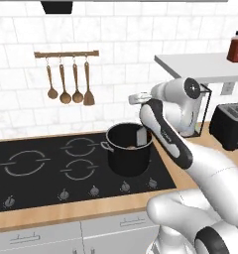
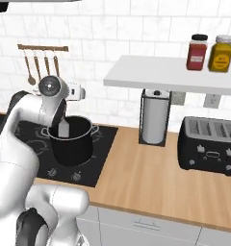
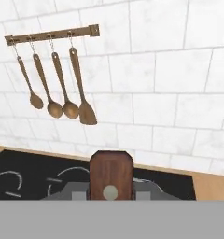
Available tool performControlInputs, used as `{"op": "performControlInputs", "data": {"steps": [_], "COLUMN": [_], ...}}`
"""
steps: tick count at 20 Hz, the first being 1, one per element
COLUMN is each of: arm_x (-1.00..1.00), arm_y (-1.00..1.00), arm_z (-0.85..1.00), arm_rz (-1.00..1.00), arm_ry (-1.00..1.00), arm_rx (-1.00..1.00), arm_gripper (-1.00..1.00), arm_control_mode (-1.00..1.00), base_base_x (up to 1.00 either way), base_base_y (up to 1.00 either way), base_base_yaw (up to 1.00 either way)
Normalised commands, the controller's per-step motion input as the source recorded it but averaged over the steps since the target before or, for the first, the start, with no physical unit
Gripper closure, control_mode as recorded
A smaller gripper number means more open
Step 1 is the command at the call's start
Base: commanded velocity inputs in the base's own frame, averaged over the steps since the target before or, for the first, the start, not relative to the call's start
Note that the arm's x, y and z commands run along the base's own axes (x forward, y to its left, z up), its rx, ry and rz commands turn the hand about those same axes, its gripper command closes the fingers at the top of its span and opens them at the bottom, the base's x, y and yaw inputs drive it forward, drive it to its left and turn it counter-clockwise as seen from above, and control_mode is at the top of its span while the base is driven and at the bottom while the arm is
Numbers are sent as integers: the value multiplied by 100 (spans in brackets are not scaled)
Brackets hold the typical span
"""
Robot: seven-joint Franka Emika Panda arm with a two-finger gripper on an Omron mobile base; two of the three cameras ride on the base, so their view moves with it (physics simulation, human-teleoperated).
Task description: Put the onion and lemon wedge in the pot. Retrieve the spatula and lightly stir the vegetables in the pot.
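1. Onion (image 3: 110, 170): not in sight; the reddish-brown piece with a pale spot, clamped in the narrow gripper (image 3: 110, 189) and pointed toward the tiled wall, is judged to be the spatula's handle. Not surely told from this angle.
2. Pot (image 1: 128, 161): standing near the right edge of the cooktop (image 1: 36, 183), toward its front. Inside mostly dark, so cannot tell what lies there.
3. Lemon wedge: cannot tell whether already dropped in.
4. Spatula (image 3: 86, 112): held in the gripper, its blade in the pot — already retrieved.
5. Judged late in the task — left to do: stir lightly.
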Motion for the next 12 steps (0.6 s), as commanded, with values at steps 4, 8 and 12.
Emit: {"op": "performControlInputs", "data": {"steps": [4,8,12], "arm_x": [100,100,100], "arm_y": [41,26,19], "arm_z": [-58,-77,-76], "arm_rz": [1,0,0], "arm_ry": [0,3,3], "arm_rx": [0,0,0], "arm_gripper": [100,100,100], "arm_control_mode": [-100,-100,-100], "base_base_x": [0,0,0], "base_base_y": [0,0,0], "base_base_yaw": [0,0,0]}}
